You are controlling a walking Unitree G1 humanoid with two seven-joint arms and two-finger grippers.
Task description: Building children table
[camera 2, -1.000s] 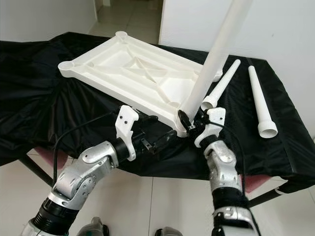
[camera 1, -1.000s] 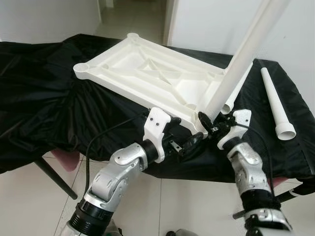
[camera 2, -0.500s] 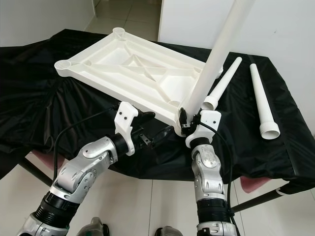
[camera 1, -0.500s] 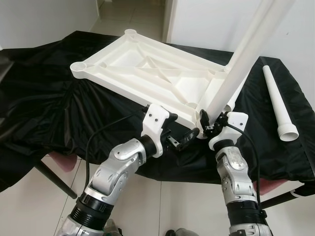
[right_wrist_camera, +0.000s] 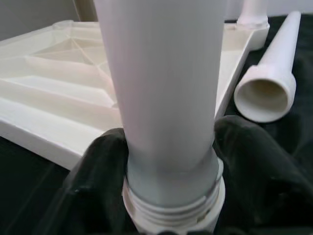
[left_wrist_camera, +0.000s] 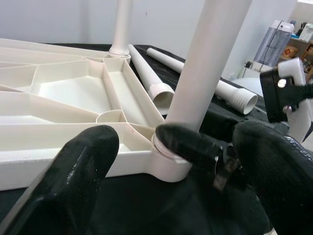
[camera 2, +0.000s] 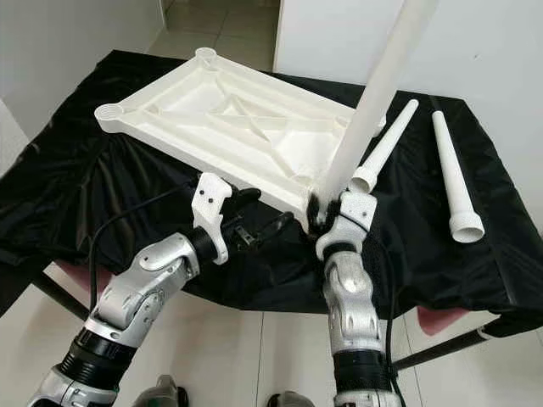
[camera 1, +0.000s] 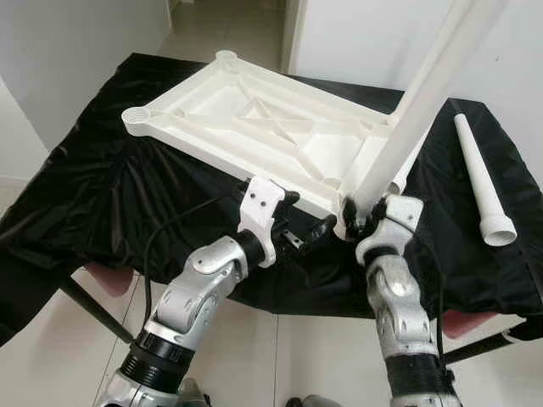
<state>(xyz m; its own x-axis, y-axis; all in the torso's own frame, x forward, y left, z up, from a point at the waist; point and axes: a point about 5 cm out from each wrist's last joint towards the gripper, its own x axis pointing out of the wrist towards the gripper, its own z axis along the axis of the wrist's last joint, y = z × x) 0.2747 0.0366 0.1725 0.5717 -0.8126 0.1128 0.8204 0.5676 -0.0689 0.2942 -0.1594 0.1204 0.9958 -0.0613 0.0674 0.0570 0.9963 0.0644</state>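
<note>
At tabletop (camera 1: 254, 127) corner, right pincer (right_wrist_camera: 168, 161) pinching upright leg (camera 1: 416, 110) (threaded base), left pincer (left_wrist_camera: 161, 161) spread.

Upright white leg (camera 1: 424, 93) cut off by top edge, upper end unseen. Threaded foot of leg largely hidden behind right claw (right_wrist_camera: 168, 161) fingers (right_wrist_camera: 98, 186). Counter (camera 1: 102, 186) legs mostly hidden under black cloth (camera 1: 76, 212).

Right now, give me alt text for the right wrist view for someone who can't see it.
The right gripper clasps a white table leg at its threaded base, seated at a corner of the upturned white tabletop. A loose leg lies beside it on black cloth.
</note>
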